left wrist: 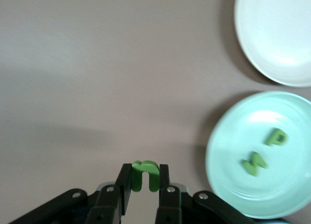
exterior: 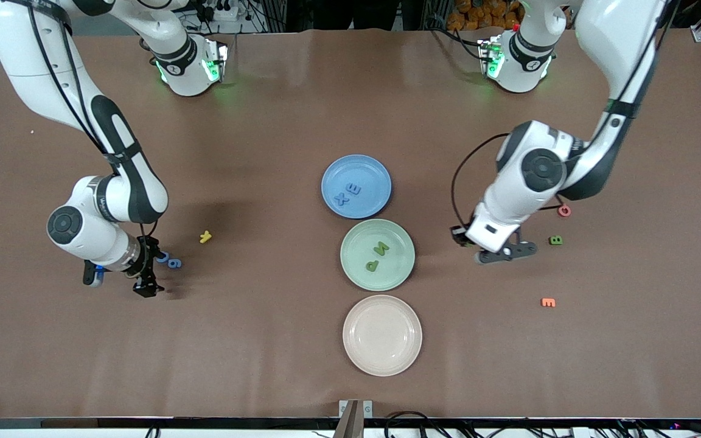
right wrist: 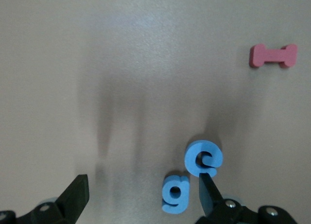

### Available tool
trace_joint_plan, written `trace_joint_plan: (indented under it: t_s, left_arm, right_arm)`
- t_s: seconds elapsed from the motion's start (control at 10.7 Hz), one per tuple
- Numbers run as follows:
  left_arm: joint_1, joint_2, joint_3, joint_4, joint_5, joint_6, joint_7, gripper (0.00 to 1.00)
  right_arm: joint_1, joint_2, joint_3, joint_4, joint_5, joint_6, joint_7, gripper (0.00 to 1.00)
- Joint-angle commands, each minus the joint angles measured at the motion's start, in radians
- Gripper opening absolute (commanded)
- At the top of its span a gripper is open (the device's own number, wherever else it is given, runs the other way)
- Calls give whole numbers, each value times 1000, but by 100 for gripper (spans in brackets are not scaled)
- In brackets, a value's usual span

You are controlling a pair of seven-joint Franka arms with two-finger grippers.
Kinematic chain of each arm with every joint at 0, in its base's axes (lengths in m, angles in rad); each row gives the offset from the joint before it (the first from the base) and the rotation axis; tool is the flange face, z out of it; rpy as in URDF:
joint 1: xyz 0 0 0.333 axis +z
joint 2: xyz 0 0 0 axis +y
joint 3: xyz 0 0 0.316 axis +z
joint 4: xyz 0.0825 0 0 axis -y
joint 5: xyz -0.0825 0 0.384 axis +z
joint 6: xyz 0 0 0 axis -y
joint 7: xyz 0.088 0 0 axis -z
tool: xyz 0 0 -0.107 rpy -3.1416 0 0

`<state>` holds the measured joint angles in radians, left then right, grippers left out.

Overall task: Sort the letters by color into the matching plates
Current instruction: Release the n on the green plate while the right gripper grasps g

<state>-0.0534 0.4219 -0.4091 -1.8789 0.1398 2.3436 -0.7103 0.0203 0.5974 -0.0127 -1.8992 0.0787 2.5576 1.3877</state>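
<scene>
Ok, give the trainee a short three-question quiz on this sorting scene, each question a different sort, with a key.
1. True or false: the cream plate has letters in it.
2. Multiple choice: the left tool is A) open over the blue plate, B) shut on a green letter, C) shut on nothing.
3. Fill in: the open right tool hangs over two ___ letters on the table.

Key
1. False: it holds none, while the green plate holds two green letters and the blue plate two blue ones.
2. B.
3. Blue.
</scene>
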Motion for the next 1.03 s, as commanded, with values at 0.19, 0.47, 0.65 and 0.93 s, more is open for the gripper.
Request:
trace_joint_plan:
  t_s: [0.19, 0.47, 0.65, 0.93]
  left_arm:
    - [-242, 234, 62, 263, 26, -9, -271, 0]
    - [-367, 296, 154, 323, 24, 37, -308, 0]
    - [-376, 333, 162, 325, 24, 106, -331, 16]
    - [-373, 321, 164, 323, 27, 111, -319, 100]
  right_arm:
    - [1, -24, 11, -44, 12, 23, 4, 100]
    - [10, -24, 11, -72, 12, 65, 1, 100]
    - [12, -24, 11, -80, 12, 65, 1, 100]
    - [18, -25, 11, -98, 12, 82, -1, 100]
